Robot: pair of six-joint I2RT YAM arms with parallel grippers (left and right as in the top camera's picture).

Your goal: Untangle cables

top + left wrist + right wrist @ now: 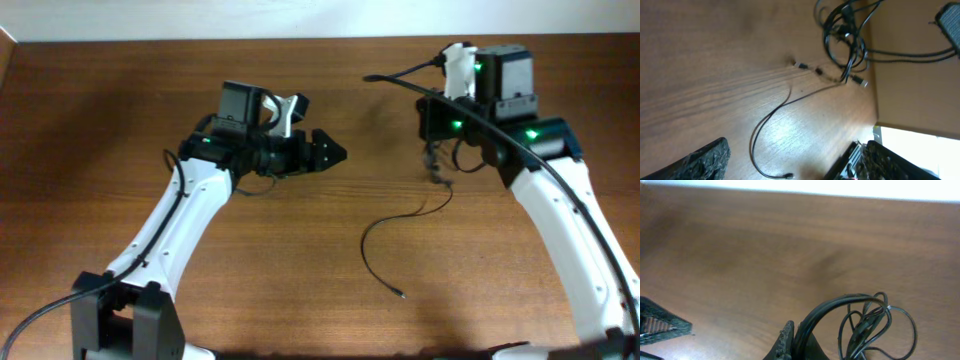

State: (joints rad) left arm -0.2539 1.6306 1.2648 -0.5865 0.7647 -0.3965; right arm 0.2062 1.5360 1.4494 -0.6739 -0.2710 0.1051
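Brown wooden tabletop [120, 100] with a pale wall strip along the upper edge, seen from above and from both wrists. At upper right of the overhead view, the right gripper [797, 345] points downward, its fingers pressed together on a bundle of thin black cables [437, 168]. The right wrist view shows several cords passing between the pads and spilling into knotted loops at lower right. One loose strand [375, 245] leaves the bundle and lies on the wood. Its long axis runs in a curve from upper right toward lower centre and ends in a small plug [401, 294].

Left of centre, the left gripper [332, 153] hovers above the table with its fingers spread wide and nothing between them, aimed toward the right of the frame. The knot lies ahead of it, well apart, and the strand lies ahead and below. Judged from this layout, the left arm is the free one and the nearer to the strand, so it is best placed to draw that strand away from the held knot.
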